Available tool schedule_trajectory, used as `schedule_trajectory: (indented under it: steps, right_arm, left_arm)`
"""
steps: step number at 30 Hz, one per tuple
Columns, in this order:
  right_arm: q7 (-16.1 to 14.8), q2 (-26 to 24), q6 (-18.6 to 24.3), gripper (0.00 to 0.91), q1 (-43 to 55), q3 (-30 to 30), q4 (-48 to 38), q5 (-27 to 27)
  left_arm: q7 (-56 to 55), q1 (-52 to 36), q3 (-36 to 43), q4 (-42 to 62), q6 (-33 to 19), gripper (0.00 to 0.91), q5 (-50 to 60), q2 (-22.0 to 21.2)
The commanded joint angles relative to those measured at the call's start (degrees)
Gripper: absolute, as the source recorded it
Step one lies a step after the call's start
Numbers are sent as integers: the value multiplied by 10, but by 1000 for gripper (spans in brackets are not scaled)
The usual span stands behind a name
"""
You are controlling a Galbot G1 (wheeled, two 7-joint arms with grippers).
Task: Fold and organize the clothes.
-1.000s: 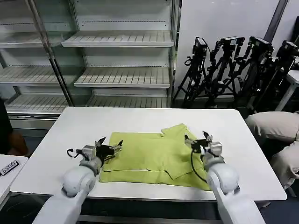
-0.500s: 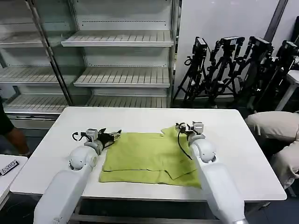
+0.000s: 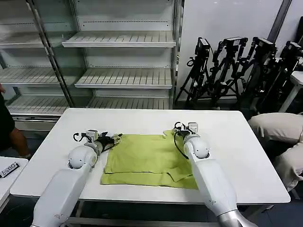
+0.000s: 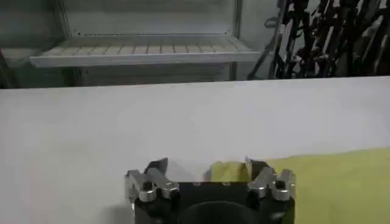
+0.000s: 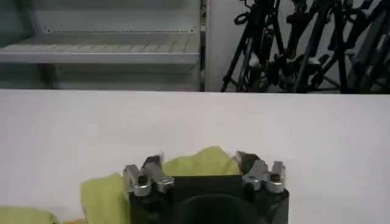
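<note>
The T-shirt (image 3: 149, 158) lies partly folded on the table (image 3: 57, 151), toward its near edge. The left gripper (image 3: 115, 138) sits at its far left corner, fingers (image 4: 157, 168) spread, the corner between them. The right gripper (image 3: 173, 130) straddles the raised far right fold, fingers (image 5: 244, 161) apart.

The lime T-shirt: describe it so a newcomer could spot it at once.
On the white table in front of the shelving, the T-shirt lies flat and partly folded between the two arms, with the left claw at its far left corner. It is the one bright yellow-green thing there, unlike the seated person's beige trousers off to the right.
</note>
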Motion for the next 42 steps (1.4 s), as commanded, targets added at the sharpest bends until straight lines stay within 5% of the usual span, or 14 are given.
schedule_trajectory:
  steps: [1, 15, 21, 27, 42]
  right_arm:
    - [1, 7, -1, 0, 12, -3, -22, 10]
    - [-16, 1, 25, 0, -2, -5, 2, -14]
    - [7, -32, 12, 0, -53, -7, 116, 15]
    - [14, -84, -1, 0, -137, -9, 269, 43]
    - [13, -155, 1, 0, -319, 29, 439, 60]
  left_arm:
    - [12, -5, 2, 10, 4, 10, -2, 0]
    - [17, 22, -9, -24, 2, 0, -8, -3]
    - [-9, 26, -28, -64, -4, 0, -36, 3]
    - [-18, 127, -49, -177, -5, 10, -25, 21]
    - [-18, 246, -101, -267, -25, 0, 19, 39]
